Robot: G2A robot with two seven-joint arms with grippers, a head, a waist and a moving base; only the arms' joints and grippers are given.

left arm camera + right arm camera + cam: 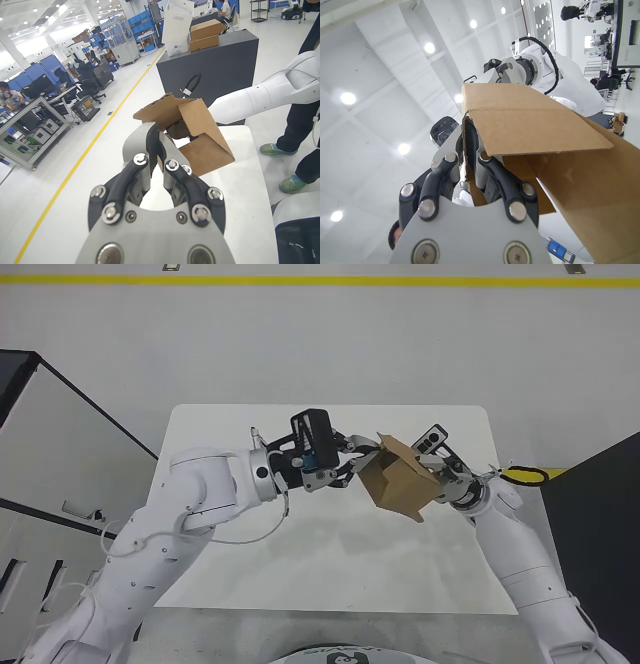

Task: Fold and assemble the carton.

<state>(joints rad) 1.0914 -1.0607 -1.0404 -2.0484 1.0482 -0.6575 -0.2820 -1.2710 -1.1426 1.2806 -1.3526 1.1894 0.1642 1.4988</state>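
The brown corrugated cardboard carton (398,476) is a uniform tan, plain on every visible face. The left gripper (158,140) and right gripper (469,140) have silver-grey metal plates, black linkages and black finger pads. The rectangular white table (330,554) is plain white. The pale grey floor (300,344) carries one straight yellow line (320,280).

Left gripper (368,457) faces right gripper (433,476), fingers (153,141) pinched together.

The left arm (200,499) and right arm (525,559) have rounded white shells. The left gripper (155,143) has black linkages and silver screws.
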